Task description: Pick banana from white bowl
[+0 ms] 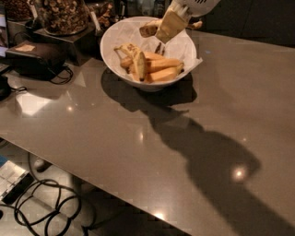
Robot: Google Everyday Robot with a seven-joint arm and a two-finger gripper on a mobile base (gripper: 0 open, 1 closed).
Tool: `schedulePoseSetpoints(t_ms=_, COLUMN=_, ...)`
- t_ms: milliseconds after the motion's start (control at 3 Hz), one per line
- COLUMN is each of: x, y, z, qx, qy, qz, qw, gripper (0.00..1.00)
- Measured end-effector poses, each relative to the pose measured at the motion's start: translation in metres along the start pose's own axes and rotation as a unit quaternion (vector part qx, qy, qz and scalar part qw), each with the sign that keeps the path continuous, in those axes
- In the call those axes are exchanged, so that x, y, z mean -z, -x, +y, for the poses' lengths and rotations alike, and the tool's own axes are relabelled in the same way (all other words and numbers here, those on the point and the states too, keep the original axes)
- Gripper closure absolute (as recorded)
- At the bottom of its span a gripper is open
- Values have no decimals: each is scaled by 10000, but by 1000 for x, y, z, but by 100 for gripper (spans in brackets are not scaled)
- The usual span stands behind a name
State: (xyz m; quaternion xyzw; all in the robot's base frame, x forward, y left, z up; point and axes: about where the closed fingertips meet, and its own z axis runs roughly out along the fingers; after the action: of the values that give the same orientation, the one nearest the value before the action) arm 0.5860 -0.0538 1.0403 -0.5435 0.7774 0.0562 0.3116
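Observation:
The white bowl (113, 39) stands at the table's far side, lined with white paper. My gripper (164, 33) hangs over the bowl's back rim, at the top of the view. Its tan fingers (169, 23) are shut on the banana (148, 30), a whole brown-mottled one whose ends stick out to the left and right. The banana is lifted clear of the fruit in the bowl. In the bowl lie several smooth orange-yellow bananas (161, 69) and a paler speckled one (131, 50).
A jar of nuts (62, 14) on a dark stand and a black pouch (34, 53) with a cord sit left of the bowl. Cables (46, 203) lie on the floor beyond the grey table's front edge (115, 193).

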Motion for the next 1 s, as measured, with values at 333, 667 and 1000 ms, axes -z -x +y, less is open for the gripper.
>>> schedulePoseSetpoints(t_ms=333, x=8, y=3, z=22, qx=179, qy=256, qz=72, qw=9995, gripper=100)
schedulePoseSetpoints(t_ms=667, x=8, y=2, z=22, qx=182, qy=269, qz=83, qw=9994, gripper=100)
schedulePoseSetpoints(t_ms=1000, x=7, y=2, z=30, qx=259, qy=339, qz=78, qw=9991, gripper=100)
